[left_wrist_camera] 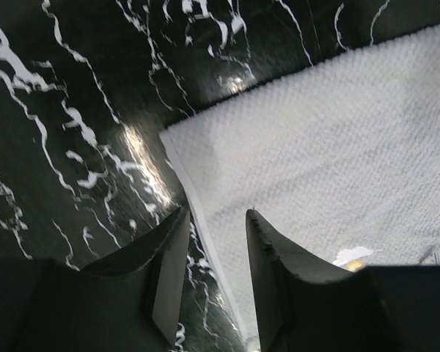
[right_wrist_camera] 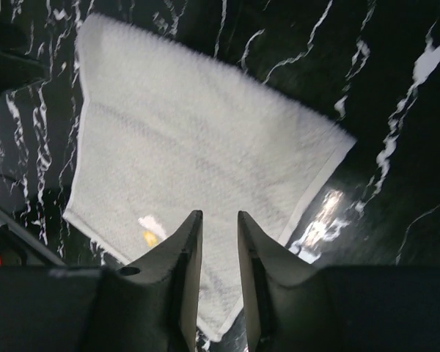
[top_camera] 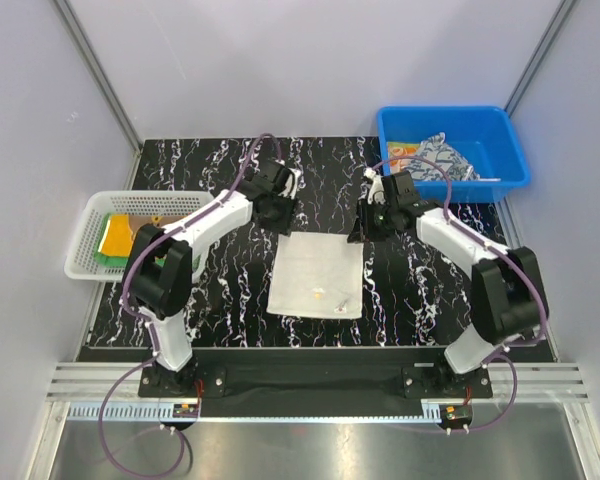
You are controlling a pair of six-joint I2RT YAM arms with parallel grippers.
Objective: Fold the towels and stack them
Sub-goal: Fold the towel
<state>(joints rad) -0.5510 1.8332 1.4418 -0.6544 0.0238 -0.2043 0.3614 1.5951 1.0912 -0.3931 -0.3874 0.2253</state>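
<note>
- At the middle of the table (top_camera: 220, 300), the white towel (top_camera: 317, 275) is laid flat.
- Over its far corners the left gripper (left_wrist_camera: 217, 213) and right gripper (right_wrist_camera: 219, 213) are held, jaws parted, nothing pinched.
- Both corners are best nipped at once and drawn evenly to the near edge.
- Folded towels (top_camera: 118, 238) are kept in the white basket (top_camera: 90, 262); loose towels (top_camera: 435, 158) are heaped in the blue bin (top_camera: 395, 150).

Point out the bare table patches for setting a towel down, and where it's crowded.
Bare table lies between the white towel and the left arm, between that towel and the right arm, and along the far edge left of the blue bin. Crowded: the towel's far edge, where the left hand and right hand hover.
</note>
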